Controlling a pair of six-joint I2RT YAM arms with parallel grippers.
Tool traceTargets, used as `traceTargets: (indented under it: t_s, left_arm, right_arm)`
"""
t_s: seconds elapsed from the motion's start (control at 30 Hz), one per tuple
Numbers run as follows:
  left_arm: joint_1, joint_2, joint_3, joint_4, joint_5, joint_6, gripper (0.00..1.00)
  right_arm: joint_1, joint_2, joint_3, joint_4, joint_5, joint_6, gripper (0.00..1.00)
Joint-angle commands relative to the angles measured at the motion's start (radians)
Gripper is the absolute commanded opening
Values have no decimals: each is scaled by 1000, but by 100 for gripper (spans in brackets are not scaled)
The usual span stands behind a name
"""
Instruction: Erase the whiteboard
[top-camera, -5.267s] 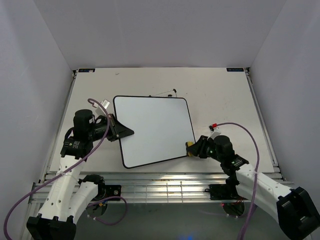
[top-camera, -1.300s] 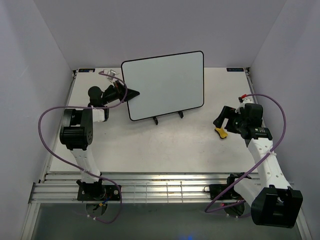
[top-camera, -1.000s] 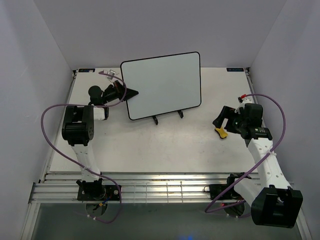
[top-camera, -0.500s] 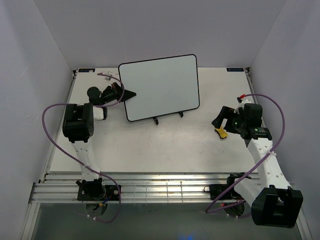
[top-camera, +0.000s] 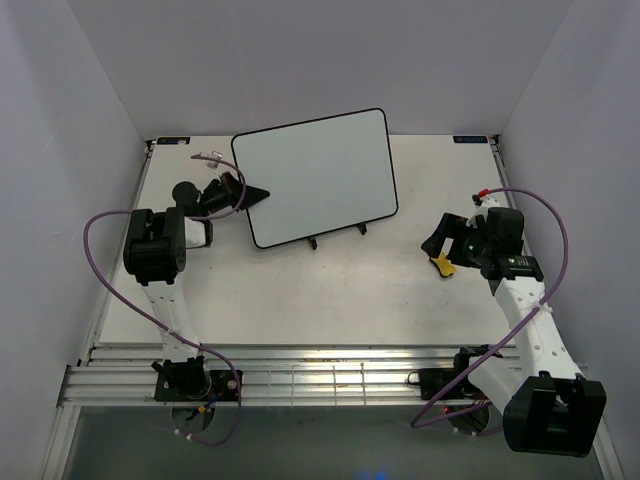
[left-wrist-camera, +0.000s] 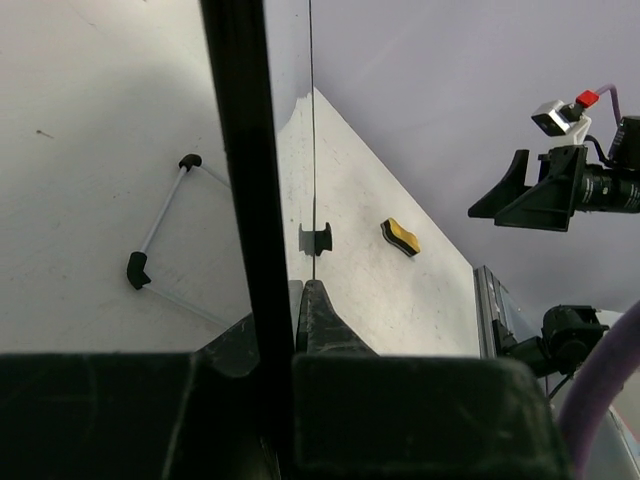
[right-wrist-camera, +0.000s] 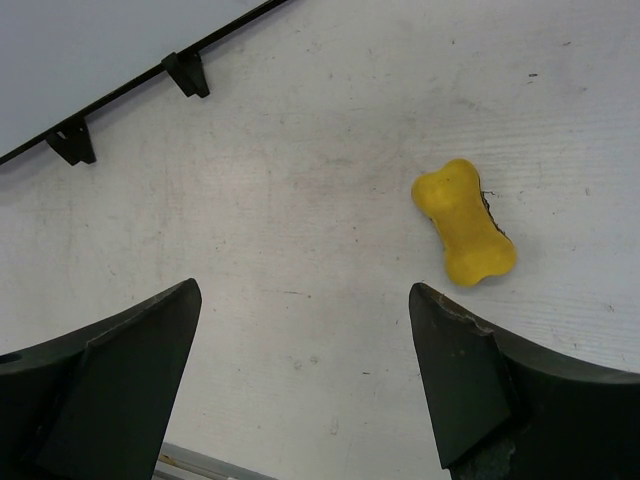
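On the table, left gripper clamps the upright whiteboard (right gripper gapes wide).

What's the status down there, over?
Left gripper shut on black-framed white whiteboard; board standing, looks clean. Right gripper open near yellow bone-shaped eraser. Nothing blocking.

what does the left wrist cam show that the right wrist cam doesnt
Only the left wrist view shows the left gripper shut on the whiteboard edge, and the wire stand behind the board. Both wrist views show the right gripper, open and empty above the table. Both show the yellow bone-shaped eraser lying on the table, and the board's black clip feet.
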Motion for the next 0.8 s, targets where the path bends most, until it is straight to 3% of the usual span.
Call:
traceTargets:
  t_s: [0.0, 0.5, 0.77]
  left_arm:
    - [26, -15, -46, 327, -30, 176, 2]
    - [29, -58, -167, 321, -87, 224, 37]
    - [23, -79, -172, 313, -100, 227, 49]
  right_arm:
    - [3, -17, -15, 43, -27, -18, 90]
    - [5, -36, -32, 54, -30, -23, 90]
    - [5, -37, -32, 54, -25, -23, 90]
